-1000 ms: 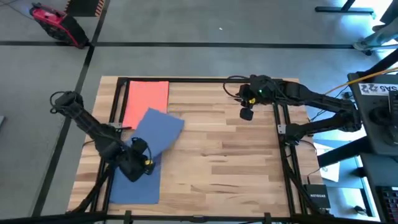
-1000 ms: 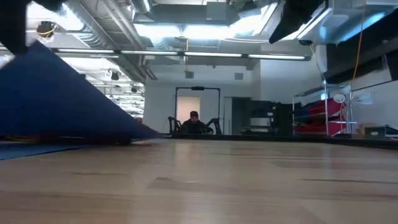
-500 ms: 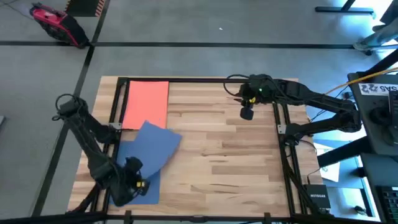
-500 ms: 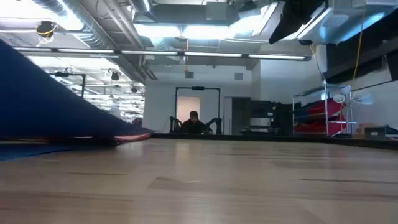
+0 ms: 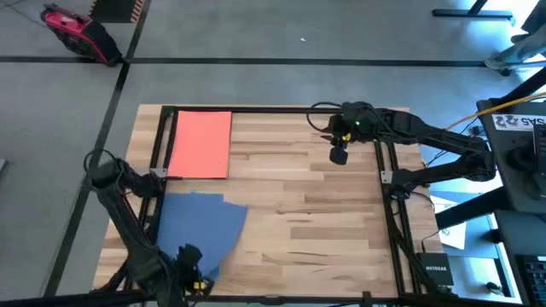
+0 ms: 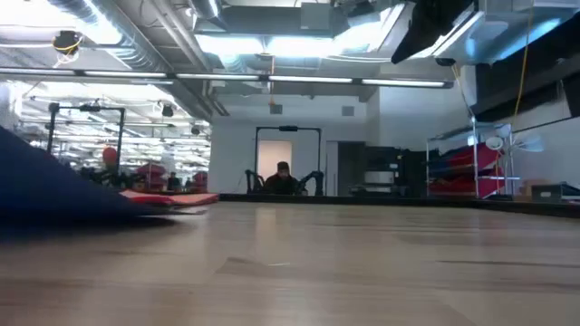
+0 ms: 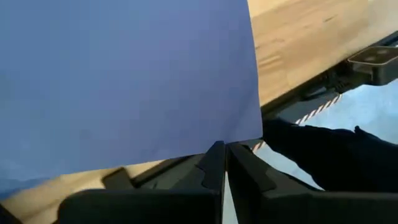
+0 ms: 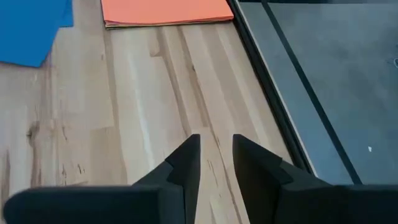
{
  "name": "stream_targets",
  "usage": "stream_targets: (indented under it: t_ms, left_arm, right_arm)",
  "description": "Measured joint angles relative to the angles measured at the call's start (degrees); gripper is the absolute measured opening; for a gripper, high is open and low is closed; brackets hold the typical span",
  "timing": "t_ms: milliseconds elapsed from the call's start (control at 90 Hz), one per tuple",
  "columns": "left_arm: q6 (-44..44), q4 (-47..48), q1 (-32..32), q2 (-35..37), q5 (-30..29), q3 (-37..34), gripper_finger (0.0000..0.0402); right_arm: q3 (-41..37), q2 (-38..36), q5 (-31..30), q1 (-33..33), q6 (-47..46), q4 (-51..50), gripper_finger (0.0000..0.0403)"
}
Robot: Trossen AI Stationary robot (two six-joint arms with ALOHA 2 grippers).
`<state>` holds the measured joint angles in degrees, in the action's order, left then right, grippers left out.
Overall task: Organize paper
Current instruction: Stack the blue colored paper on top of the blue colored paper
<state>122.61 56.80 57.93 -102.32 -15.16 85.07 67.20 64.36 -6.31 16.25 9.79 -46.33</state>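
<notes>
An orange sheet [image 5: 200,145] tops a thin stack of paper at the table's far left; it also shows in the right wrist view [image 8: 165,11] and the low view [image 6: 168,197]. Blue paper [image 5: 198,228] lies at the near left, one sheet askew over another. My left gripper [image 5: 189,275] is at the near edge, shut on the askew blue sheet [image 7: 124,74]. My right gripper [image 5: 339,156] hangs above the far right of the table, its fingers [image 8: 216,158] slightly open and holding nothing. My left gripper pinches the blue sheet's near edge [image 7: 239,142], close to a corner, between its two shut fingers. The fingers come nearly level from the table's near side. The held edge is raised a little at the table's near edge, while the rest of the sheet slopes down onto the other blue paper.
A black metal frame [image 5: 159,153] runs around the tabletop. Bare wood [image 5: 307,222] fills the middle and right of the table. A red and black device [image 5: 72,30] lies on the floor beyond the far left corner.
My left gripper has drawn back toward the table's near edge, still shut on the blue sheet. The sheet has slid off the orange stack toward the near edge and dropped from a steep slant to nearly flat over the other blue paper.
</notes>
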Motion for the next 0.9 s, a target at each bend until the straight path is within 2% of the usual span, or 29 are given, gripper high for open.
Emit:
stream_targets:
  t_ms: [322, 533, 622, 789, 900]
  left_arm:
    - [0.3, 5.7, -2.8, -2.2, -2.0, 1.6, 0.0]
    - [-7.4, 5.2, -3.7, -2.4, -2.3, 1.6, 0.0]
    - [-9.1, 3.4, -3.5, -2.5, -2.3, 1.3, 0.0]
    - [-9.1, -5.5, -2.3, -2.5, -1.9, -1.5, 0.0001]
    - [-7.6, -10.6, -1.2, -2.5, -1.8, -3.5, 0.0021]
  right_arm:
    - [0.0, 0.0, 0.0, 0.0, 1.3, 0.0, 0.0083]
    - [0.0, 0.3, -0.1, 0.0, 1.2, 0.0, 0.0083]
    - [0.0, 0.5, -0.1, 0.0, 1.0, -0.1, 0.0083]
    - [0.0, 0.6, -0.1, 0.0, 0.5, -0.1, 0.0083]
    - [0.0, 0.6, -0.1, 0.0, 0.3, -0.2, 0.0083]
